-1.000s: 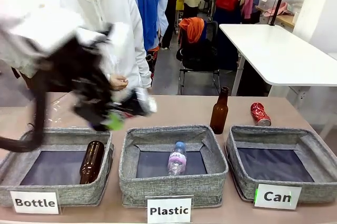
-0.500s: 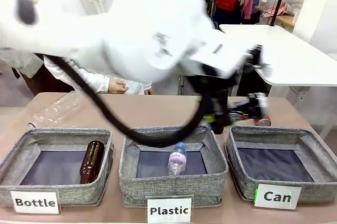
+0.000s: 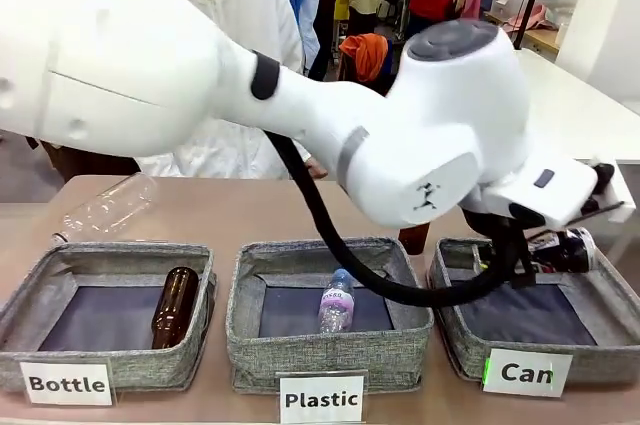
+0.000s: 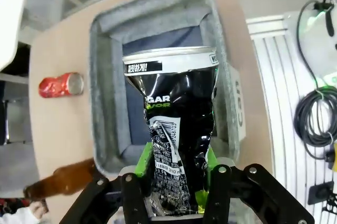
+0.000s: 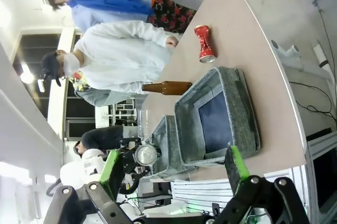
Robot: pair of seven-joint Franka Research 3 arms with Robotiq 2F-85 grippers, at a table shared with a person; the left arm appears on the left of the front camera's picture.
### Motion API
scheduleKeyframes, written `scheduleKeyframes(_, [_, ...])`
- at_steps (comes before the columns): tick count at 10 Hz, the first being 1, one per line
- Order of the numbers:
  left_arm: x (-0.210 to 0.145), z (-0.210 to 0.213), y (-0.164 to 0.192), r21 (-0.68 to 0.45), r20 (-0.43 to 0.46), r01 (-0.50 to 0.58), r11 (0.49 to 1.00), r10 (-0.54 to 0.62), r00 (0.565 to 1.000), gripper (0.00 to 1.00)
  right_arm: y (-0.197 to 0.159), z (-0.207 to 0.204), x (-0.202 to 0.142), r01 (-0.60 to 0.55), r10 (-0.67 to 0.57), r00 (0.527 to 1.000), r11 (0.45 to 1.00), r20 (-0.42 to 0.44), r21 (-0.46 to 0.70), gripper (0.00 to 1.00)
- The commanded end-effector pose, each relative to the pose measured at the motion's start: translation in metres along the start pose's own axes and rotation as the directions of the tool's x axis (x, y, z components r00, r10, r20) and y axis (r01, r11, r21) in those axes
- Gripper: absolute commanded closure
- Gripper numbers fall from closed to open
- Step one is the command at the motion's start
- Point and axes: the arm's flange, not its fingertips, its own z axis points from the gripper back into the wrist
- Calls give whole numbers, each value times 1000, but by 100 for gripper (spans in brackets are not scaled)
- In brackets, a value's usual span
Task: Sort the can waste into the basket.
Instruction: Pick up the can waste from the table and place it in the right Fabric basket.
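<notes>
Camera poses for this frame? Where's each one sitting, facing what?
Front: fixed between the arms, faces the person across the table; left arm crosses it, dark can over the Can basket.
Left wrist: looks down along the left pincer, shut on that can.
Right wrist: rolled sideways, open right pincer frames the table.
Both wrist views share the red can and basket.

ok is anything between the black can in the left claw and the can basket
Nothing visible. The left claw holds the black can right above the basket, whose floor looks bare. The red can and brown bottle sit outside it.
</notes>
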Motion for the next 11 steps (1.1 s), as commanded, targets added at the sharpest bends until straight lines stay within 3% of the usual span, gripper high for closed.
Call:
scheduleKeyframes(1, [20,-2,12,-76,83,73,994,-67,994,59,7,-2,2,15,-15,1000,1000,2,2,0])
scheduleKeyframes(2, [0,0,0,0,0,0,1000,0,1000,59,7,-2,2,15,-15,1000,1000,2,2,0])
scheduleKeyframes(3, [0,0,0,0,0,0,1000,0,1000,59,7,-2,2,15,-15,1000,1000,2,2,0])
scheduleKeyframes(4, [10,-12,2,-28,28,23,999,-22,999,59,7,-2,2,15,-15,1000,1000,2,2,0])
scheduleKeyframes(8, [3,-21,6,107,150,53,993,-69,986,59,7,-2,2,15,-15,1000,1000,2,2,0])
scheduleKeyframes(10, [0,-21,9,107,148,45,993,-61,987,1,7,-2,2,15,-15,1000,1000,2,2,0])
scheduleKeyframes(11, [-1,-21,10,115,157,42,992,-60,986,0,7,-2,2,15,-15,1000,1000,2,2,0])
